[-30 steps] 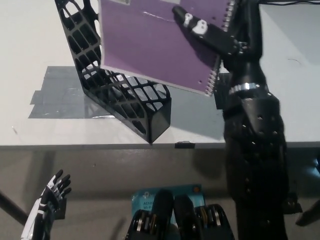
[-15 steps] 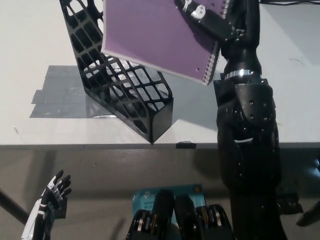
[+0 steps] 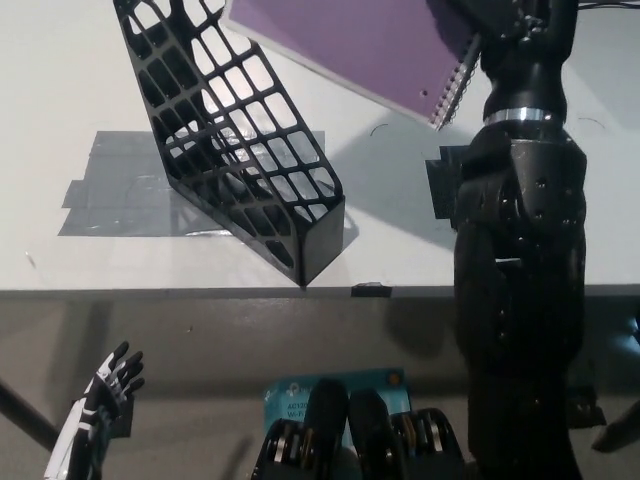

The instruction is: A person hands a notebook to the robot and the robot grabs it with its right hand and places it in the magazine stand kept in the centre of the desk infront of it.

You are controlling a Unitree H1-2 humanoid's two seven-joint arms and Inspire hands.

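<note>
The purple spiral notebook (image 3: 365, 50) hangs tilted in the air at the top of the head view, above and to the right of the stand, with its wire spine on the right. My black right hand (image 3: 497, 14) grips it at the spine corner and is mostly cut off by the top edge. The black lattice magazine stand (image 3: 240, 160) sits mid-desk, its open top under the notebook's left part, and the two do not touch. My white left hand (image 3: 97, 405) rests at the lower left, below the desk edge, fingers apart and holding nothing.
A grey tape patch (image 3: 115, 185) lies on the white desk (image 3: 80, 80) under and left of the stand. A small black tab (image 3: 370, 290) sits on the desk's front edge. My right forearm (image 3: 520, 260) fills the right side. A teal label (image 3: 335, 387) shows below the desk.
My right arm has raised the notebook and carried it up and to the right. It now uncovers most of the stand. The left hand has stayed put.
</note>
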